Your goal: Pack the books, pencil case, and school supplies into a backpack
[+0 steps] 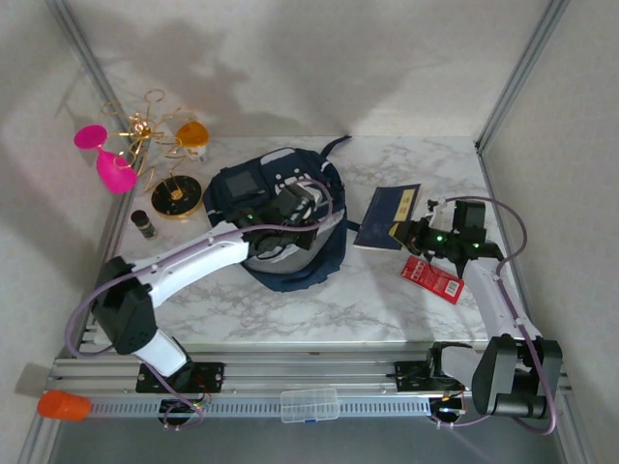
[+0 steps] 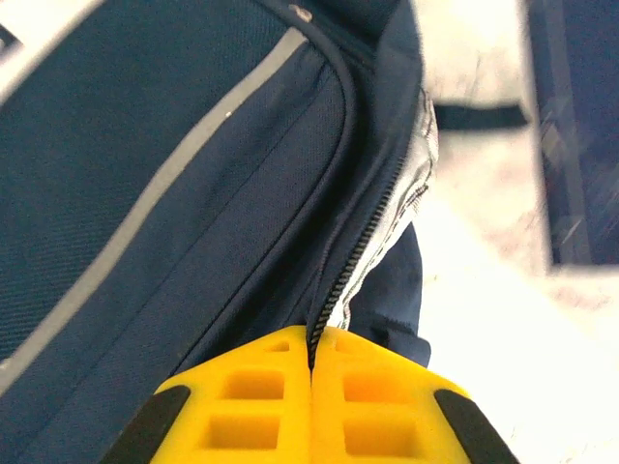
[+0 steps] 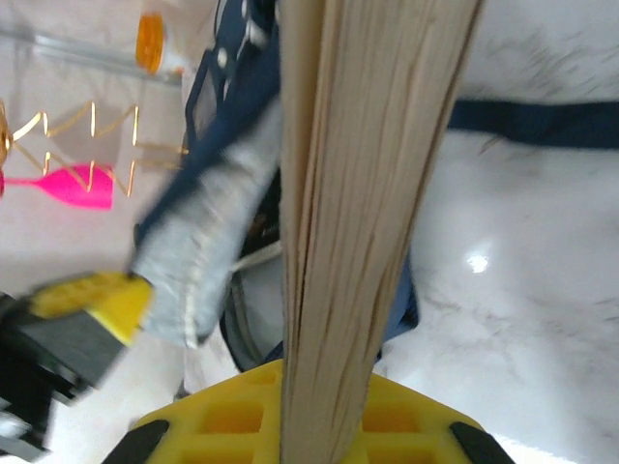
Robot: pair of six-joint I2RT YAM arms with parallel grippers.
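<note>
Backpack (image 1: 319, 259): mouth edge pinched in left gripper (image 2: 311, 360) jaws; best lifted wider.
Navy book (image 1: 389, 215): right of backpack, clamped in right gripper (image 3: 324, 382) jaws; should enter edge-first.

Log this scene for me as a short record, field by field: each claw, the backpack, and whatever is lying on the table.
left claw: shut, pinching the backpack at its zip edge
right claw: shut on navy book, page edges toward its camera
backpack: mid-table, edge of its opening held by left claw
navy book: right of backpack, outside it
red packet: flat on table, next to right claw
</note>
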